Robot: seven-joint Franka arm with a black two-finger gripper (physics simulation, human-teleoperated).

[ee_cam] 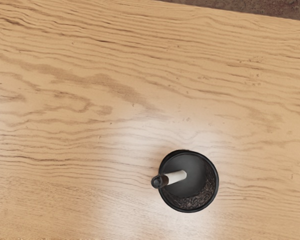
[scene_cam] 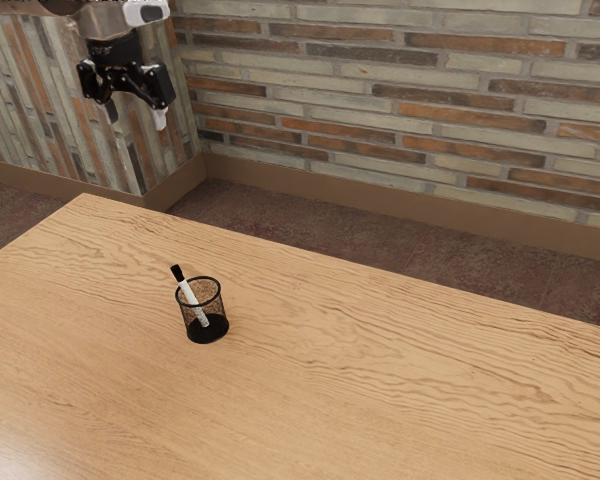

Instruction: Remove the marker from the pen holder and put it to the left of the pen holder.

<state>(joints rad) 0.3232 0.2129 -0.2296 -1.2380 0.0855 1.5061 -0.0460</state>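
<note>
The hand [scene_cam: 136,118] is hanging in the air, its two fingers standing apart. Well below the hand, the pen holder [scene_cam: 216,329] is standing upright on the counter [scene_cam: 400,360]. The marker [scene_cam: 189,292] is leaning inside the holder, its black end poking up over the rim toward the hand, its white barrel slanting down and away from the hand.
</note>
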